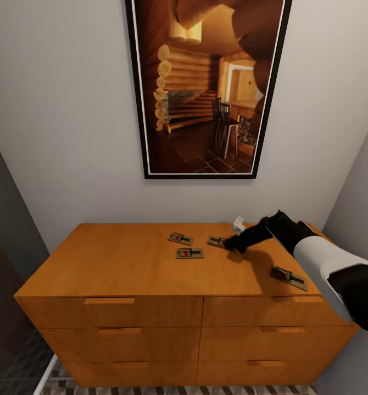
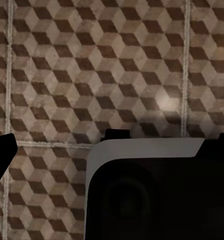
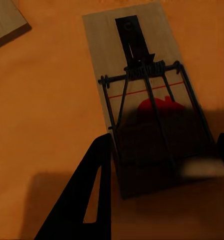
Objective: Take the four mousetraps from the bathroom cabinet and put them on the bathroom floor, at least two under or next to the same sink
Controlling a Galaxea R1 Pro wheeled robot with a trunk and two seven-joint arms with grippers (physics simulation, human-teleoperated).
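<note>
The cabinet is seen against the wall. Four traps lie on its top: two near the back middle, one by the front right edge, one toward the back right, straddled by the spread right gripper. The left gripper is open and empty above the floor.

Four mousetraps on the cabinet.
Three cluster mid-top: one behind, one before it, one rightward; the fourth sits front-right.
</note>
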